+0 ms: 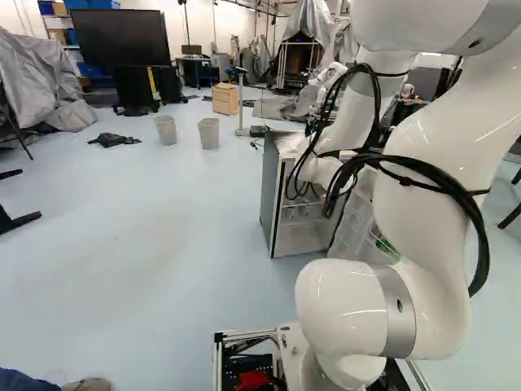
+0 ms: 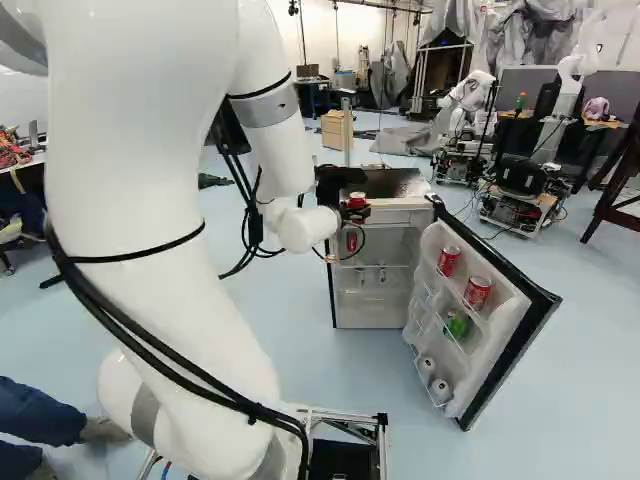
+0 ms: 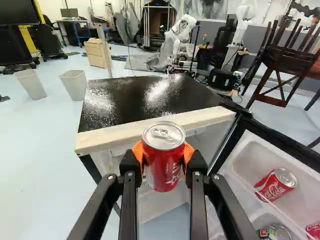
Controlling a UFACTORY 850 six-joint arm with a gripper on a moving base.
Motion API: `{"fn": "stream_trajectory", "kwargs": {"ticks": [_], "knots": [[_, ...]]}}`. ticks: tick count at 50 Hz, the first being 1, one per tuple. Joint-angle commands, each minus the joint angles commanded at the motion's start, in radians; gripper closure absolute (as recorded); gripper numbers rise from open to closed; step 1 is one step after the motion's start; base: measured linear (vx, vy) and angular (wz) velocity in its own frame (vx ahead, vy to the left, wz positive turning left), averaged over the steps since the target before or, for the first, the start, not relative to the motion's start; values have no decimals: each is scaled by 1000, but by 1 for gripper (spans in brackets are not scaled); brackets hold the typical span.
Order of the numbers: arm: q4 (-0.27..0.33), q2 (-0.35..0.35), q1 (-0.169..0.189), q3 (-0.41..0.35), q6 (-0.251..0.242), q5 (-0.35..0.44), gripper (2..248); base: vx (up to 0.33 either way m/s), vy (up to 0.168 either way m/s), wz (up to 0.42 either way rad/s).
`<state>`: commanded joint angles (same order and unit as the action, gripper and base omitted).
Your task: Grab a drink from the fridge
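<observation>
Red and silver, the round metal can (image 3: pixel 164 167) should be drawn back slowly and upright (thin sides are easily dented), clear of the open white-lined door (image 2: pixel 498 338). It is pinched between both orange pads (image 3: pixel 137 151) of the black two-fingered gripper (image 3: pixel 163 152), by the black-topped fridge (image 3: pixel 137 97).

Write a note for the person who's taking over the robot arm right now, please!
Gripper: its fingers are shut on a red can, with an orange pad on each side.
Where things are: the held can is upright, outside the fridge, just in front of its top edge. The door is open, with other cans on its shelves.
Done: a drink is gripped and out of the fridge.
Left: the grab looks finished; probably just move the can clear, then maybe shut the door.
</observation>
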<state>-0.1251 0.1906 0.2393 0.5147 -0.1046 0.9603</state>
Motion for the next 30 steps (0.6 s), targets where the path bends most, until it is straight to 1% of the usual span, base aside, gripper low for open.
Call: {"fn": "stream_trajectory", "kwargs": {"ticks": [16, 30], "knots": [[0, 3, -23, 46, 0, 0, 153, 0, 0, 0], [0, 24, -38, 106, 0, 0, 153, 0, 0, 0]]}}
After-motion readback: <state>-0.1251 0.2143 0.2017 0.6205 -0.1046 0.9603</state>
